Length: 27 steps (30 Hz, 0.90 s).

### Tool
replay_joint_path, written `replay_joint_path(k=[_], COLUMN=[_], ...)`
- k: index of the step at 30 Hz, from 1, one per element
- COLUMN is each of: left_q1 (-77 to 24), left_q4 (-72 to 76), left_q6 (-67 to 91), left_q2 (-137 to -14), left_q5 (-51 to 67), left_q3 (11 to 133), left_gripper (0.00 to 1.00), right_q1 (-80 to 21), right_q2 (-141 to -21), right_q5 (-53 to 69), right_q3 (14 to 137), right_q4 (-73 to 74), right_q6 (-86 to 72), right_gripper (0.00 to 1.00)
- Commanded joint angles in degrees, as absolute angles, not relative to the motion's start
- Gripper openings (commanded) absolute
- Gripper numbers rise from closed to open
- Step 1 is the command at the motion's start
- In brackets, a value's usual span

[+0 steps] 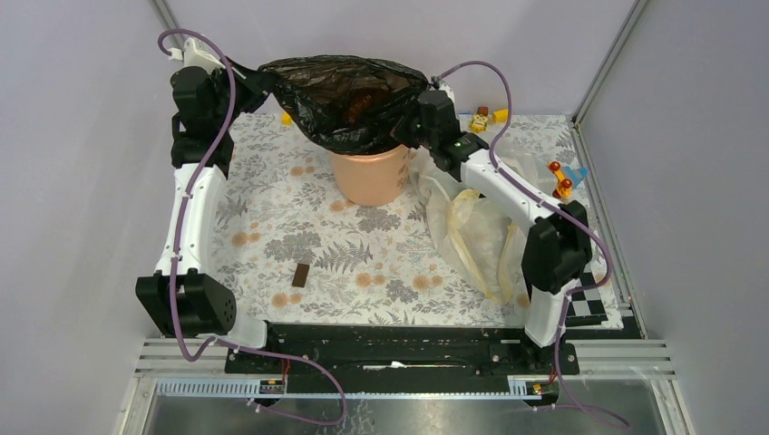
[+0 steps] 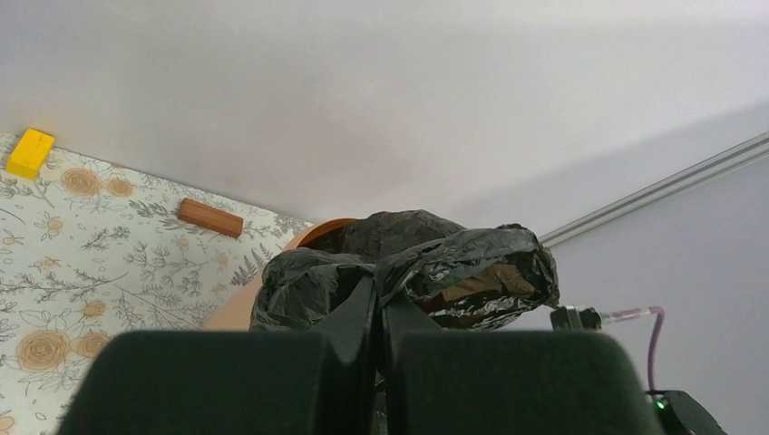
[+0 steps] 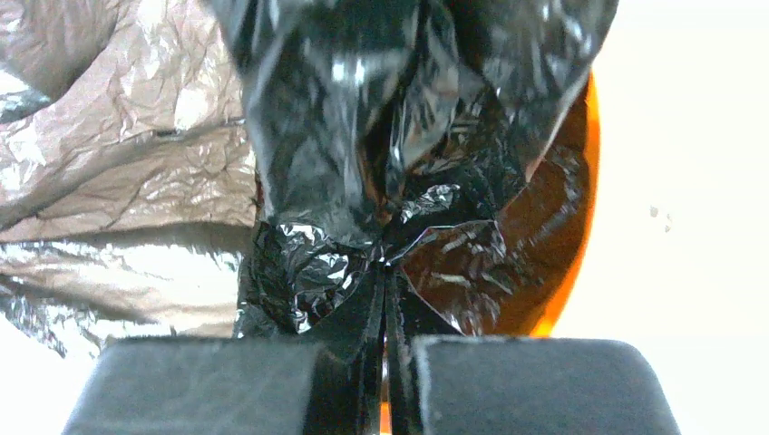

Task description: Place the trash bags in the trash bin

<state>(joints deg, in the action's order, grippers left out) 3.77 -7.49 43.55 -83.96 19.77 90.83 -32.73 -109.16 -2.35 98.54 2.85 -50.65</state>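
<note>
left gripper (image 2: 379, 304): jaws closed on the left edge of the black bag (image 1: 345, 100), with the film pinched between the pads. the left arm reaches along the left side of the table to the far end. its wrist is raised above the bin (image 1: 367, 177) and turned inward toward it.

right gripper (image 3: 385, 276): jaws closed on the right edge of the black bag, with crumpled film bunched just ahead of the tips. the right arm extends diagonally from its base to the far centre. its forearm passes over the clear bag (image 1: 476, 236).

black bag: glossy and wrinkled, stretched between both grippers, mouth open and facing up. its lower part sags onto the bin top and hides the rim in the top view. the left wrist view shows a strip of rim behind the bag.

bin: upright on the floral cloth (image 1: 272, 227) at the far centre of the table, between the two wrists. its peach-orange wall shows below the bag.

clear bag: crumpled on the cloth, right of the bin. a brown block (image 1: 301, 275) lies on the near part of the cloth, well apart from the bin.
</note>
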Motion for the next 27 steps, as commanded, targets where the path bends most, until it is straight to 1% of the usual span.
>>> replay_joint_path(k=[1,3,8,14,16,23,27], left_q1=[4.23,4.24,4.03,0.84,-0.32,-5.75,-7.49], left_q4=[-5.84,-6.3,-8.16,-11.6,-12.38,-15.68,-15.73], left_q6=[43.48,43.86,45.31,43.78,43.41,40.65,41.31], left_q2=[-82.68,-83.25,-85.68,-89.82,-91.67,-97.86,-102.84], left_q5=[21.18,21.63,24.28,24.22,24.37,21.39,20.73], left_q3=[90.8,90.87,92.14,94.69,95.8,98.71,100.08], left_gripper=[0.0,0.0,0.0,0.0,0.0,0.0,0.0], right_q1=[-31.92,-31.3,-30.43,-29.49,-29.16,-29.18,-29.02], right_q2=[-99.44,-96.49,-91.87,-87.81,-87.42,-87.5,-88.48], right_q5=[-2.55,-1.69,-0.11,-0.16,-0.12,6.56,5.55], right_q3=[94.76,91.38,87.35,83.46,83.72,83.75,82.22], right_q4=[4.72,5.49,8.6,9.8,10.37,12.38,12.42], right_q6=[-47.98,-47.58,-45.2,-43.3,-42.74,-41.19,-40.46], right_gripper=[0.0,0.0,0.0,0.0,0.0,0.0,0.0])
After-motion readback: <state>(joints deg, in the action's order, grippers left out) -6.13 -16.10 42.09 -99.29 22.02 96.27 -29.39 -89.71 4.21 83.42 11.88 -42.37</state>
